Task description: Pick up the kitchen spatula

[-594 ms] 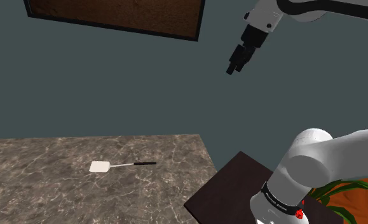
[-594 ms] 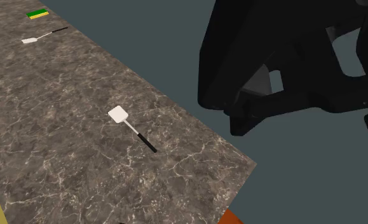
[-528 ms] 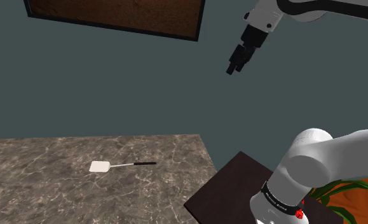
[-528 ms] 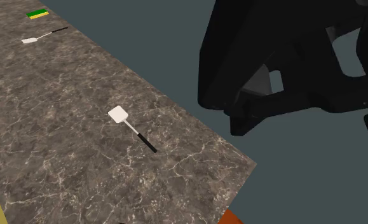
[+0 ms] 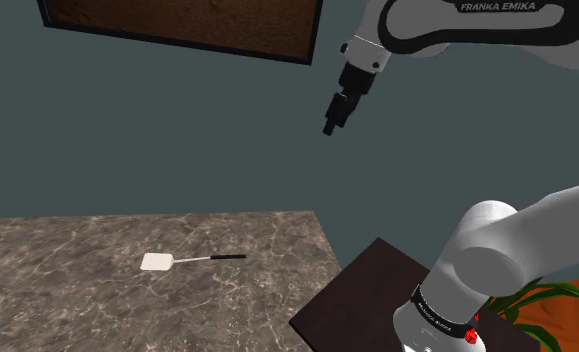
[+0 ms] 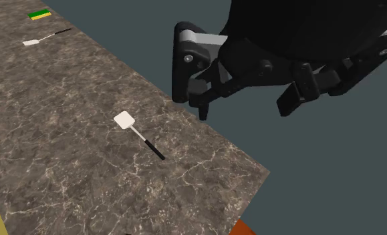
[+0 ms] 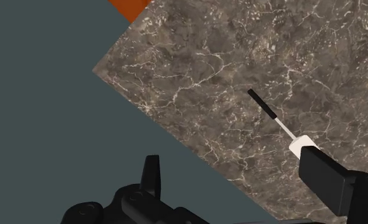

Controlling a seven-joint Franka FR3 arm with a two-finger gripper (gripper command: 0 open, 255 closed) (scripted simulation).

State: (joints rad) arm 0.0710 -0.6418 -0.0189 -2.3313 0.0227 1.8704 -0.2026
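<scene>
White square-bladed kitchen spatula with a thin metal shaft and black handle [image 5: 192,260] lies flat on the dark veined stone bench [image 5: 67,300], toward the bench end nearest the stand. All-black two-finger tool [image 5: 330,127] hangs high in the air, well above the bench, spread wide and holding nothing. The spatula lies down and toward the shoulder view's left from the tool. Its long axis runs across the shoulder view, blade away from the arm, handle end nearer. In the wrist view the shaft sits slantwise to the line between the fingers [image 7: 152,175]. The exact angle is hard to read, since one finger covers part of the blade. Next move probably needs a wrist turn plus a long descent.
</scene>
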